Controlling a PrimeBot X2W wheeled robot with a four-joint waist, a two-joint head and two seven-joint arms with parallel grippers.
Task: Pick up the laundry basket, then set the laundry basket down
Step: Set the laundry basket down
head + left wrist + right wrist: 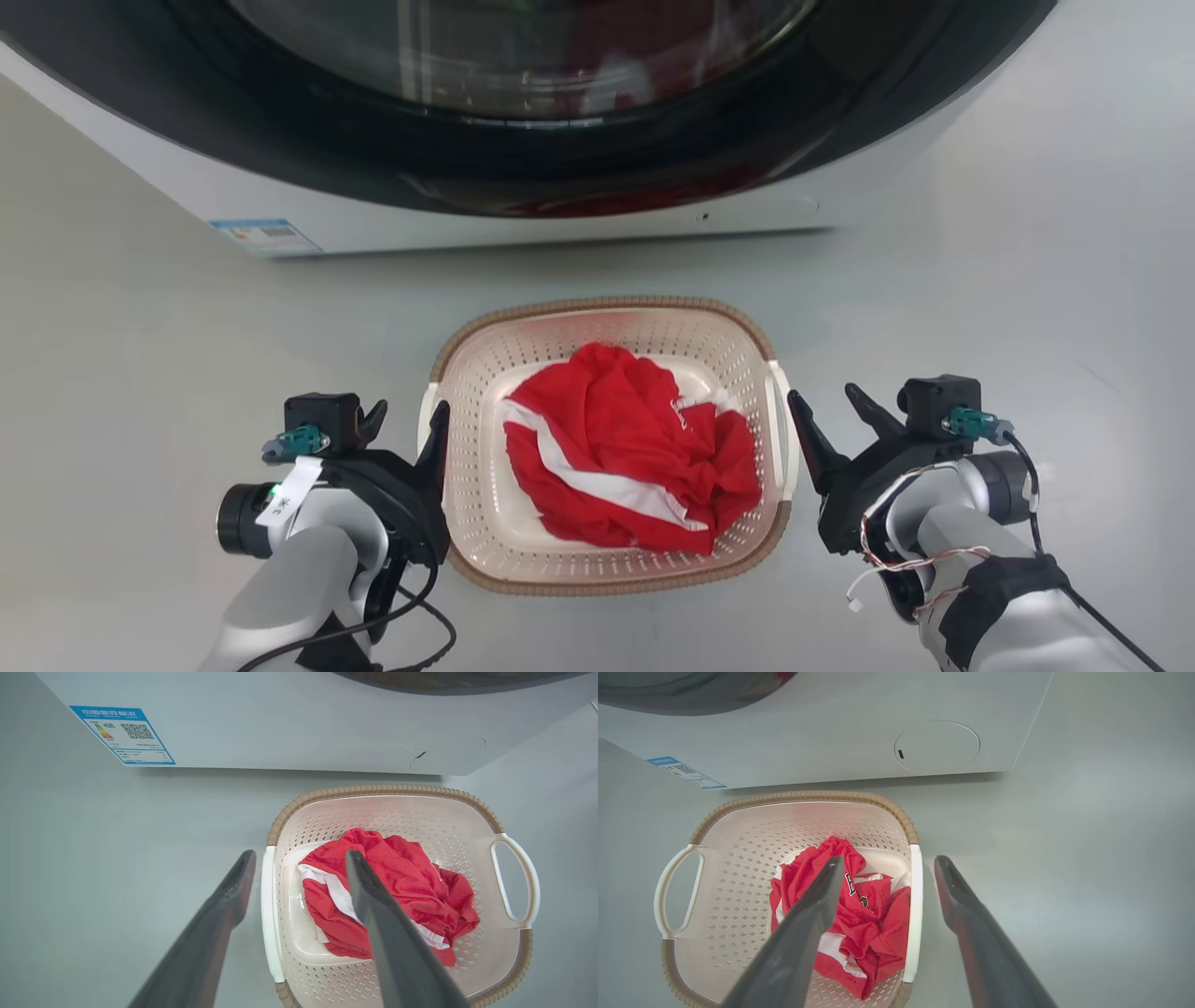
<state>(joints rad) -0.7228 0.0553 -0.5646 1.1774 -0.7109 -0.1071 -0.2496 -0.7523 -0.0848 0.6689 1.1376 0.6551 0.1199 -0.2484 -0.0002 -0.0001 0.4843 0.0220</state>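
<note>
The laundry basket (607, 305), cream-white and perforated with a brown rim, sits on the grey floor before the washer. It holds a crumpled red and white garment (635, 439). My left gripper (409, 415) is open at the basket's left side. In the left wrist view the left gripper (300, 855) straddles the white left handle (267, 905), one finger over the garment (411, 882) and one outside. My right gripper (823, 397) is open at the right side. In the right wrist view the right gripper (888, 859) straddles the right handle (915, 905). Neither gripper holds anything.
The white front-loading washer (560, 215) with its dark round door stands just beyond the basket, with a narrow strip of floor between them. A blue label (122, 735) is stuck near its lower left corner. Bare grey floor (1027, 280) lies on both sides.
</note>
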